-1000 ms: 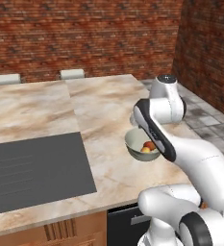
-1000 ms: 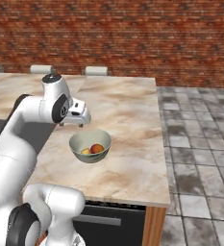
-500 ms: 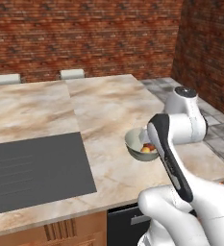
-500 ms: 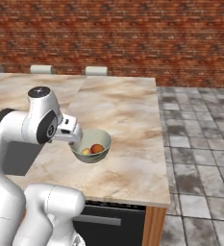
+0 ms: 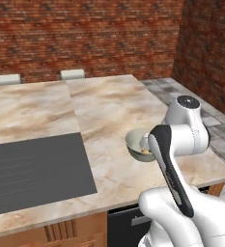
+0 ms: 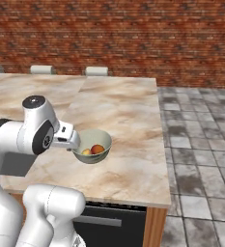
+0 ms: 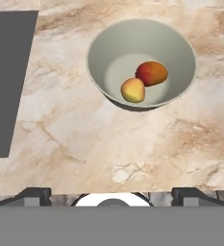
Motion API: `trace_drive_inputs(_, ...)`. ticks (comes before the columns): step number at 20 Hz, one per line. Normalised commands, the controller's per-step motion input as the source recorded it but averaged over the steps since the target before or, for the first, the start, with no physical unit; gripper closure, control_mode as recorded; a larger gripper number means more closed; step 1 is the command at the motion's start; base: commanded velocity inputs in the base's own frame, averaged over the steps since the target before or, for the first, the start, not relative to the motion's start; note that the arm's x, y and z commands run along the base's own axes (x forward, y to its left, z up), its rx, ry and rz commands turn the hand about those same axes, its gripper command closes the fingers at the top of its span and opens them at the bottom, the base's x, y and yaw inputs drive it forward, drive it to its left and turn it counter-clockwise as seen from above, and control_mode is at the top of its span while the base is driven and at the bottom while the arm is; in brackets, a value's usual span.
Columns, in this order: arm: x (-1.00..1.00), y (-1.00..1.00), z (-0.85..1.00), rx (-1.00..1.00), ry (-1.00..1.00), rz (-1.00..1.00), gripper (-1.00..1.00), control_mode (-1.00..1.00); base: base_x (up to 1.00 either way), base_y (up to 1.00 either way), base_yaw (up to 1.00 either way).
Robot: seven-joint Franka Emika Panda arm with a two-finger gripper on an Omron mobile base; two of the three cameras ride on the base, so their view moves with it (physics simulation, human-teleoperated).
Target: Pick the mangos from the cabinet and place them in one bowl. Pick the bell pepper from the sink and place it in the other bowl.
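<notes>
The gripper (image 7: 111,194) stood with its fingers wide apart and held nothing, just on the near side of the grey-green bowl (image 7: 104,43). The bowl sat on the marble counter (image 7: 75,139). Inside the bowl, two mangos (image 7: 143,80) lay touching each other. The dark drainboard (image 5: 32,169) lay beside the bowl, well apart.

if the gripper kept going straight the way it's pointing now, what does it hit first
Most likely the bare marble counter just short of the grey-green bowl holding two mangos. The open fingers aim down at it; depth is hard to judge.
</notes>
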Motion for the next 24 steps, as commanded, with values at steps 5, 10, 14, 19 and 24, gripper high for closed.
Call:
trace_drive_inputs(5,0.0,0.07,-0.04,0.0,0.0,-0.03,-1.0,1.0,0.0,0.21,-0.09)
trace_drive_inputs(10,0.0,0.0,0.0,0.0,0.0,0.0,-1.0,1.0,-0.19,0.71,-0.11)
trace_drive_inputs(14,0.0,0.0,0.0,0.0,0.0,0.0,-1.0,1.0,-0.25,0.63,-0.13)
trace_drive_inputs(19,0.0,0.0,0.0,0.0,0.0,0.0,-1.0,1.0,-0.37,0.58,-0.06)
trace_drive_inputs(24,0.0,0.0,0.0,0.0,0.0,0.0,-1.0,1.0,-0.49,0.31,0.0)
